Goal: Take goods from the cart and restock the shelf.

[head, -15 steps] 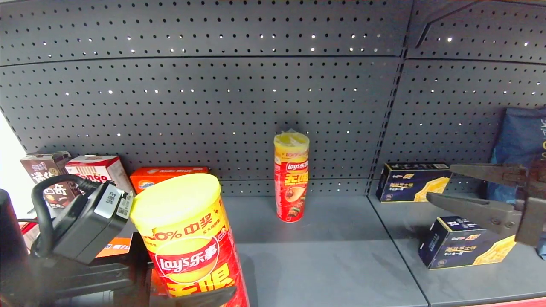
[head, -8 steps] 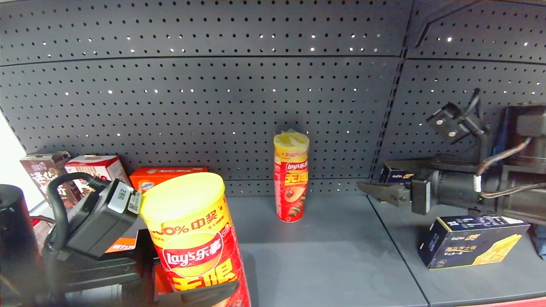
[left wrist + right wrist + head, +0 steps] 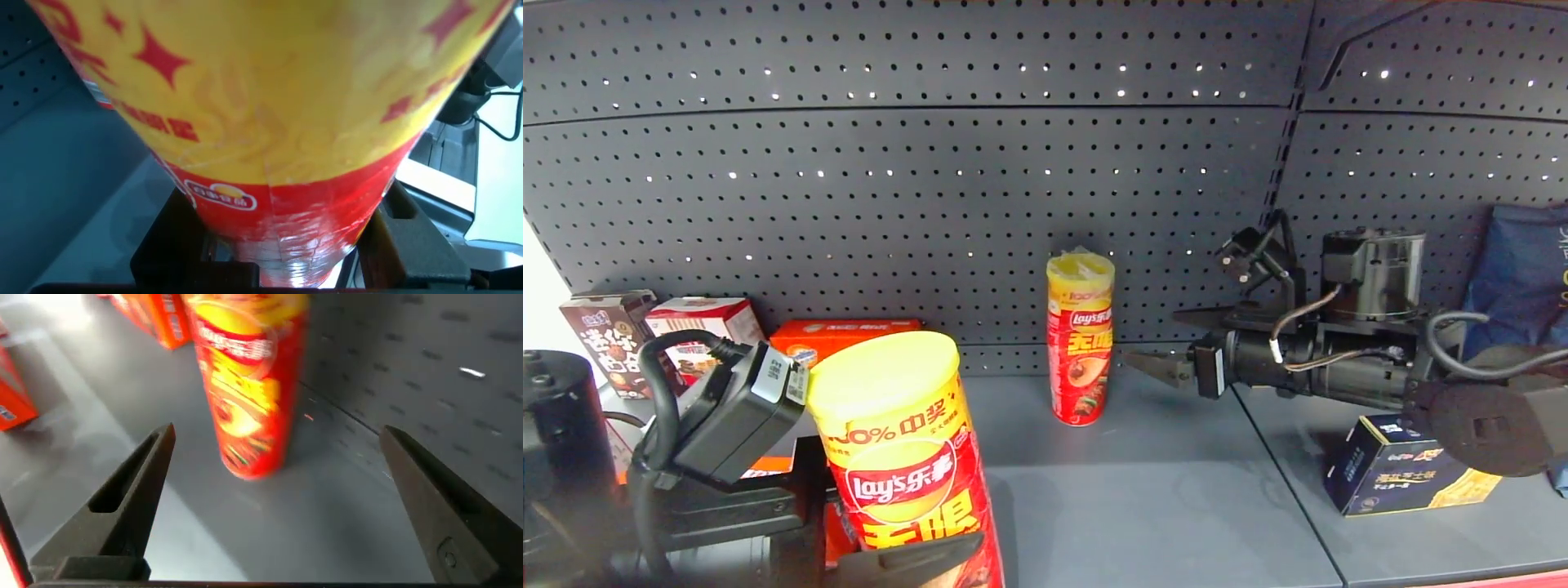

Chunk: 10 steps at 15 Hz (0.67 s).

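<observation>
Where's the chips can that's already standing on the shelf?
In the head view the chips can stands upright mid-shelf by the pegboard, the open right gripper just to its right, the orange box farther left.

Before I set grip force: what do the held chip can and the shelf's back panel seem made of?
Chip can: likely glossy printed cardboard, judging by its sheen; yellow lid looks plastic. Back panel: probably dark painted metal, with punched holes.

The nearer chips can [image 3: 903, 457] is cut off below.
</observation>
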Motion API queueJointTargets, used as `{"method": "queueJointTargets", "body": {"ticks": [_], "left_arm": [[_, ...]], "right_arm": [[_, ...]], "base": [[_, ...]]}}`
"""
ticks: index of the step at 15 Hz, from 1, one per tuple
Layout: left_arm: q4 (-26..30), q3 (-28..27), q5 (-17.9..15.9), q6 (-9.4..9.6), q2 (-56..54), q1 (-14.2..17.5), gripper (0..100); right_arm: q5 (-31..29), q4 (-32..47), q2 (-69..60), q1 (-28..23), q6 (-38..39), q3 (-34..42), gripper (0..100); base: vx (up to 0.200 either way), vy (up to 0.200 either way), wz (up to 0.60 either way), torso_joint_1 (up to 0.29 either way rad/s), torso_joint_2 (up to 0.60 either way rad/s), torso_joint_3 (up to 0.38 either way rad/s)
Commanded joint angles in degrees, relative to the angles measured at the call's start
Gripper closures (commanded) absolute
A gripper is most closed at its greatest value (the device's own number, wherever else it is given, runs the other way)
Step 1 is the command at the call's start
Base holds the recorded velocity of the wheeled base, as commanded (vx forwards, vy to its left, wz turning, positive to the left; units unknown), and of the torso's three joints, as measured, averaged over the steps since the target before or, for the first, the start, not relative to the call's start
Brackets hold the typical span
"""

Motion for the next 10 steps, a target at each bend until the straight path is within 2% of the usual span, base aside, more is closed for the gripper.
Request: {"method": "queueJointTargets", "body": {"ticks": [1, 3, 10], "left_arm": [[0.04, -0.10, -0.01, -0.07, 0.29, 0.14, 100], [-0.05, -0.19, -0.01, 0.02, 0.38, 0.14, 100], [0.04, -0.63, -0.01, 0.02, 0.46, 0.58, 100]], "right_arm": [[2.23, -3.11, 6.15, 0.46, -0.09, -0.85, 0], [5.40, -6.80, 9.14, 1.25, 0.00, -1.29, 0], [5.57, -7.15, 12.75, 2.13, 0.00, -3.05, 0]], "base": [[0.000, 0.000, 0.00, 0.000, 0.00, 0.000], [0.000, 0.000, 0.00, 0.000, 0.00, 0.000], [0.000, 0.000, 0.00, 0.000, 0.00, 0.000]]}}
